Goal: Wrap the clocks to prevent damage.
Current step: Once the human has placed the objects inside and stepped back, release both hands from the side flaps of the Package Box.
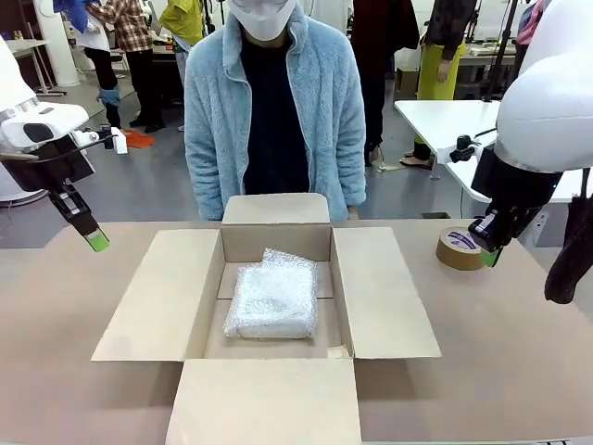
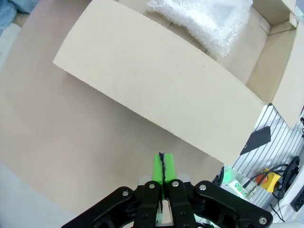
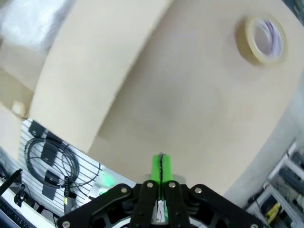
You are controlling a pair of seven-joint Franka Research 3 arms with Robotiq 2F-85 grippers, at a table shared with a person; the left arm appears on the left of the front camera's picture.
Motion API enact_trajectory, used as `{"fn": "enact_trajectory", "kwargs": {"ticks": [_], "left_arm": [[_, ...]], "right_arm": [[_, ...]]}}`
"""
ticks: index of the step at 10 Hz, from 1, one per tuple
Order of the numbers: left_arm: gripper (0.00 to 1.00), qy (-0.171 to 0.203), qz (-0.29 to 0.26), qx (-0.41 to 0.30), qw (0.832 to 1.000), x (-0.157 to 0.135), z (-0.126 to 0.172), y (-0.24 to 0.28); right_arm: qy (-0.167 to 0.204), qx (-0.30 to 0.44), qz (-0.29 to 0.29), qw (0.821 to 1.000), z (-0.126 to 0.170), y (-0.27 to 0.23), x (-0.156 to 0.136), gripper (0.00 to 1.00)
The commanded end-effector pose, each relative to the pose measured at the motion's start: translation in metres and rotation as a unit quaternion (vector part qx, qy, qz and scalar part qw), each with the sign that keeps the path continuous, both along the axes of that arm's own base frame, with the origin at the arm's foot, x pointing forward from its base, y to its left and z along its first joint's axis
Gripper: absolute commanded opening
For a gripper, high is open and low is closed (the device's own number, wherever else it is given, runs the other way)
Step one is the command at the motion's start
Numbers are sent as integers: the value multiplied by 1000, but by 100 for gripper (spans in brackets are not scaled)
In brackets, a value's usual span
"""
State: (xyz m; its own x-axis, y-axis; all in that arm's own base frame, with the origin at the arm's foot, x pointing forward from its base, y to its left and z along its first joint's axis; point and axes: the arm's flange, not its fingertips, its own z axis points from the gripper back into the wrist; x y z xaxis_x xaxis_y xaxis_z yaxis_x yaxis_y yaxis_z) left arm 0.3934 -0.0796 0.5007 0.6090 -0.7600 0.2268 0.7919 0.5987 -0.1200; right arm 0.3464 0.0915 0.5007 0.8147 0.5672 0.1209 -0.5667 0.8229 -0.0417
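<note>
Now, clocks (image 1: 272, 298) sit bundled in the box (image 1: 148, 297).
Looks soft, light, fragile; I'd pinch a wrap edge. Both jaws together, empty.

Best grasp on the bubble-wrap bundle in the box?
Come straight down from above, because the cardboard box walls close off every side. Pinch across the bubble-wrap bundle left to right, where bare floor flanks it. It lies flat and looks soft, so a gentle squeeze is probably enough.

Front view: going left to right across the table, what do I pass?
left claw → left flap → bundle → right flap → tape roll → right claw
</note>
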Motion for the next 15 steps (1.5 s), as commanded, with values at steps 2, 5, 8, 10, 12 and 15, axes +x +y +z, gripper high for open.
{"fn": "enact_trajectory", "kwargs": {"ticks": [2, 5, 8, 10, 12, 15], "left_arm": [[0, 36, -61, -147, 987, 7, -7, 53], [0, -12, -171, -228, 958, 1, -24, 107], [0, -112, -250, -220, 936, -18, -18, 129], [0, -51, -208, -225, 951, -12, -22, 121], [0, -51, -208, -225, 951, -12, -22, 121], [0, -138, -325, -136, 926, -9, -36, 136]], "right_arm": [[-24, 223, 148, 963, -18, -63, 21, 1], [-64, 335, 161, 926, -66, -122, 30, 1], [-61, 358, 147, 920, -82, -141, 25, 1], [-69, 360, 155, 917, -84, -141, 19, 1], [-69, 360, 155, 917, -84, -141, 19, 1], [-95, 343, 259, 898, -94, -147, 19, 1]]}}
